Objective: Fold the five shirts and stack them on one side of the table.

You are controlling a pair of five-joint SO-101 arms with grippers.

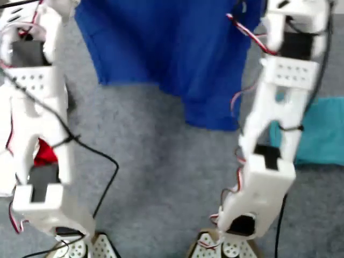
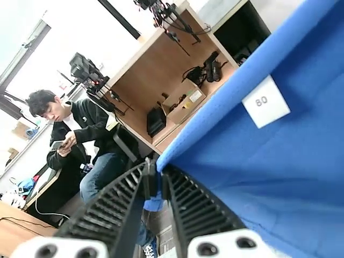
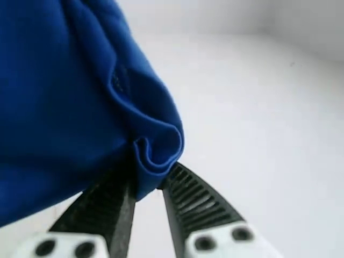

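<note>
Early in the job, by my reading.

- Blue shirt: lifted off the table at the far side, hanging as a wide sheet between the two arms, its lower edge draping down toward the middle. Not folded yet. A white size tag shows on the cloth in the left wrist view.
- Left gripper: claw closed tight on an edge of the blue shirt, ribbed fingers pinching the hem between them.
- Right gripper: claw also clamped on the blue shirt, biting a rolled fold of cloth, with the rest bunched and hanging to one side.
- Teal shirt: lies on the table at the right, partly behind the arm on that side. It looks flat and squared at its near edge, so it may be a finished fold, but I cannot tell for sure.
- Red cloth: a scrap of it peeks from behind the arm on the left. Too little shows to say whether it is folded.

Tally: four cloths counted of five, with a white one at the left edge. No clear stack yet. At best one shirt is done. The blue one is in hand, spread for laying down and folding. The others have yet to be folded and gathered on one side.
</note>
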